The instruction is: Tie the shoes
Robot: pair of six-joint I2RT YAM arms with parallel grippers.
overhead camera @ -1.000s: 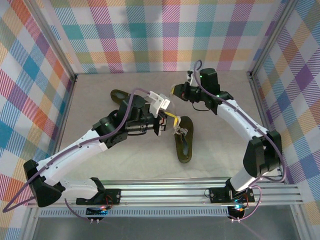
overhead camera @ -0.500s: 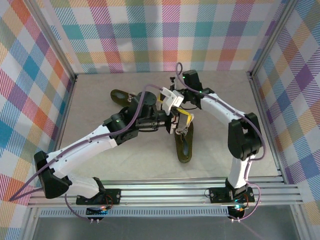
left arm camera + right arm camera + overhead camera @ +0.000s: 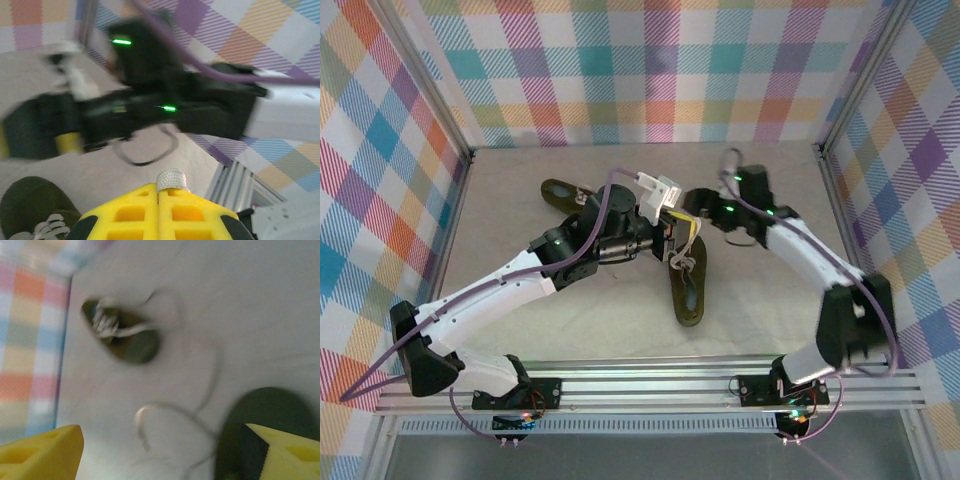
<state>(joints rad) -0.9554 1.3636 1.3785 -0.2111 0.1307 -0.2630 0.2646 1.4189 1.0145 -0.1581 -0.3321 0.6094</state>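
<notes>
Near shoe (image 3: pixel 687 292) lies on the surface (image 3: pixel 570 315), long axis running near to far. Left hand (image 3: pixel 678 238), closed together, hovers nearest, over its far end; whether anything is pinched cannot be told. Right hand (image 3: pixel 696 206), spread apart, sits just beyond. Far shoe (image 3: pixel 558 191) lies well left. The right wrist view adds a loose lace (image 3: pixel 170 412) trailing beside the near shoe.
</notes>
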